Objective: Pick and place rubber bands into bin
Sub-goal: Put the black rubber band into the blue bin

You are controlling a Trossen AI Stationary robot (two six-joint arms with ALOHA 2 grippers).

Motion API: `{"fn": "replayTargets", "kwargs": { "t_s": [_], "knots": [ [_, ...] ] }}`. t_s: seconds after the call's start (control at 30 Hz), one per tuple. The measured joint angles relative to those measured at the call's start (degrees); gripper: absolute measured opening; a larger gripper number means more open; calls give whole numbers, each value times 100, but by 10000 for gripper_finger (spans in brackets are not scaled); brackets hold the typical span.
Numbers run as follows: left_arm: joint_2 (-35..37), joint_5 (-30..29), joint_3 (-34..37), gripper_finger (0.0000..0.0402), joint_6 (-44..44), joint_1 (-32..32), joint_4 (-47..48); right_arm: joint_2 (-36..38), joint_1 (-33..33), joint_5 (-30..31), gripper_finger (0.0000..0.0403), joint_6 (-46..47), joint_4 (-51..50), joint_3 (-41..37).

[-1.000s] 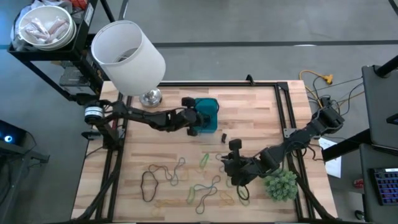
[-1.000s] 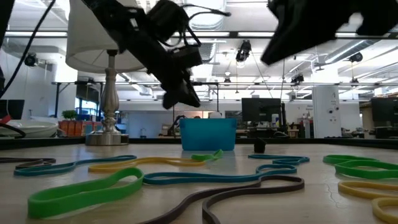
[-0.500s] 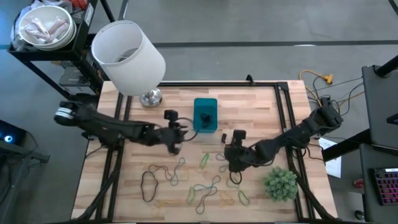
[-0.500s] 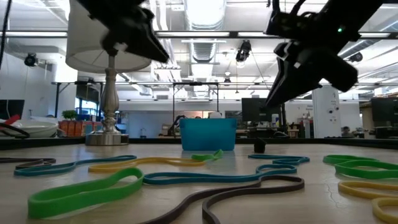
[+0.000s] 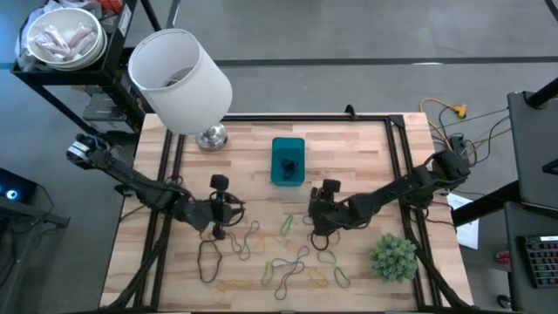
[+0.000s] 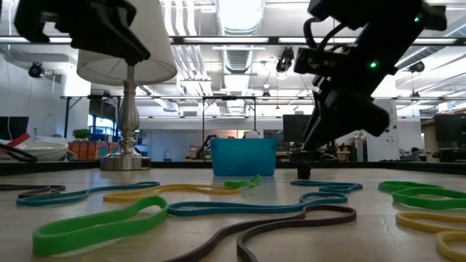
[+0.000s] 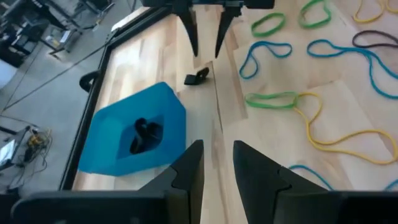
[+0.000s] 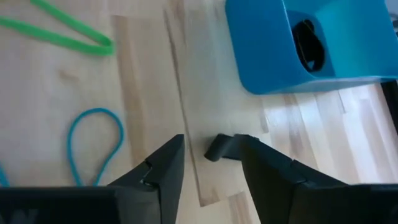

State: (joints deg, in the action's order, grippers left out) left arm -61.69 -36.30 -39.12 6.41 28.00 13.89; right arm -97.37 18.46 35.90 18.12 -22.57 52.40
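The left gripper [image 5: 218, 228] has pulled back from the bin [image 5: 288, 160] toward the lower left of the high view, fingers slightly parted, holding nothing; the right gripper [image 5: 317, 218] has moved down, jaws open and empty over a small dark band [image 8: 217, 147] beside the bin; the bin sits centre on the wooden table [image 5: 366, 157], dark bands [image 7: 147, 133] inside; loose rubber bands [image 5: 288, 262] are strewn along the lower middle; a white lampshade [image 5: 179, 77] stands upper left.

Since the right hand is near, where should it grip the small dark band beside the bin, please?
Pinch the small dark band across its folded middle, from straight above: it sits as a low lump on the table, apart from the bin, in line with the open right hand.
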Motion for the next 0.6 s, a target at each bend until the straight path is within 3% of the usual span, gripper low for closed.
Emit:
{"fn": "replayTargets", "kwargs": {
  "t_s": [0.6],
  "knots": [
    [2,-240,90,70,5,180,-166,-102,-199,9,155,682,51,-39]
  ]
}}
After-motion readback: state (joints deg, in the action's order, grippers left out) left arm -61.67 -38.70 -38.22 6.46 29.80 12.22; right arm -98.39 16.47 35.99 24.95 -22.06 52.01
